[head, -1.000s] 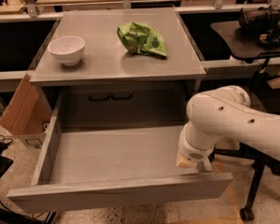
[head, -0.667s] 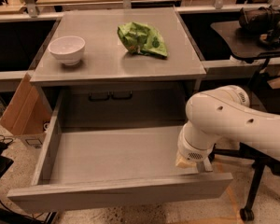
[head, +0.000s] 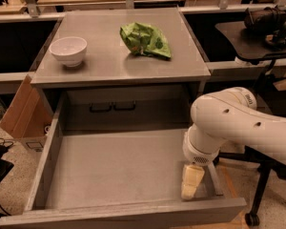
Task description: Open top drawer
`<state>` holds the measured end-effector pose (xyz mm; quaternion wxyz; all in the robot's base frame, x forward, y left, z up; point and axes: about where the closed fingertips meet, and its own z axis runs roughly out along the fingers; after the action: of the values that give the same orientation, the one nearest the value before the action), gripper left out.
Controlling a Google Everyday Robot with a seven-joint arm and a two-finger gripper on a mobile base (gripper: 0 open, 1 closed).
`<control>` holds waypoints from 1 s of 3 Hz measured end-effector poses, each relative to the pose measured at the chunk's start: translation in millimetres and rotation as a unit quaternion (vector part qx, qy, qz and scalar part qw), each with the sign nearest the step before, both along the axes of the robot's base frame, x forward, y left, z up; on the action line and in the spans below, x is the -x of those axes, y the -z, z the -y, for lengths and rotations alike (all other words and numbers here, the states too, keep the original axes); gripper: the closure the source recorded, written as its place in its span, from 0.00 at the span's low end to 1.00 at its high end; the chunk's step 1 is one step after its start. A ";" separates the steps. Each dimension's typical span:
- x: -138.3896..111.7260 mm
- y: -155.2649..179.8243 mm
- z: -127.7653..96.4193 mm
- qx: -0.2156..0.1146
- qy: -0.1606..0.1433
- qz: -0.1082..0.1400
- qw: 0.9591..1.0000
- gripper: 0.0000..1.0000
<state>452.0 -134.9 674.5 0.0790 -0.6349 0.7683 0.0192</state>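
The top drawer is a wide grey drawer pulled far out of the grey cabinet, showing its shallow bare box interior; its flat front runs along the bottom of the view. My white arm comes in from the right and bends down into the drawer's front right corner. My gripper sits there, with pale fingers pointing down just behind the drawer front, near the right side wall.
A white bowl and a crumpled green bag lie on the cabinet top. A cardboard piece leans at the cabinet's left. A black office chair stands at the right, benches behind.
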 end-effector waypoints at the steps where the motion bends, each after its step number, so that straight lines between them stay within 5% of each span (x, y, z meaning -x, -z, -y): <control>1: 0.1 -0.1 0.0 0.000 0.000 0.000 1.000 0.00; 3: -10.2 -12.0 5.4 0.005 -0.004 0.002 1.000 0.41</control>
<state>462.2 -140.3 686.5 0.0775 -0.6381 0.7659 0.0145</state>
